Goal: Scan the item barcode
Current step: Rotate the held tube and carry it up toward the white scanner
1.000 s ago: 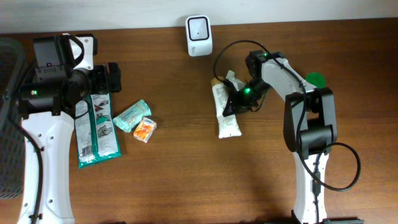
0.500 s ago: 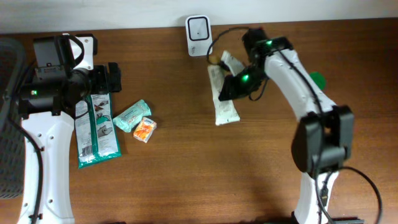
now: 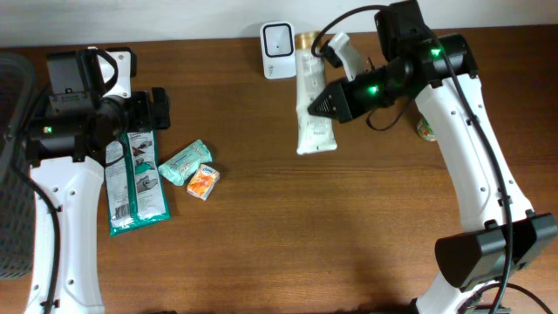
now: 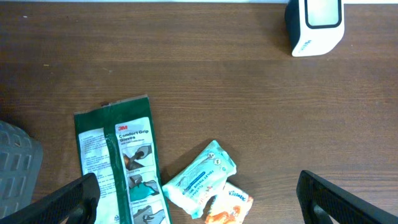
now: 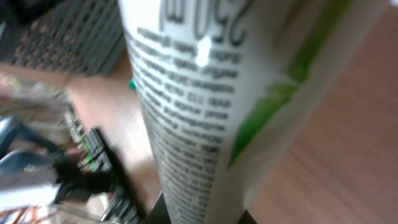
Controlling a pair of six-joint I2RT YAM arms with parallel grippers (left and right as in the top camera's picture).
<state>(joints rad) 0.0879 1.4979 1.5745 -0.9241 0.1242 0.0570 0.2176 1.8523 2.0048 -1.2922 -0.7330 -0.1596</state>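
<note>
Tube (image 3: 312,83) now hangs beside scanner (image 3: 278,38), near back edge of table (image 3: 261,244).

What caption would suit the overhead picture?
Right gripper holds a white tube near the white scanner.

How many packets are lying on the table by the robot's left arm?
3: a green glove pack partly covered by the arm, a teal pouch right of it, and a small orange packet against the pouch. Others may hide beneath the arm.

- Left tool (image 3: 155,108) sits at the far left, its jaws spread wide.
- Right arm (image 3: 475,157) stretches far; right tool (image 3: 330,102) points left, clamped on the tube (image 3: 312,126).
</note>
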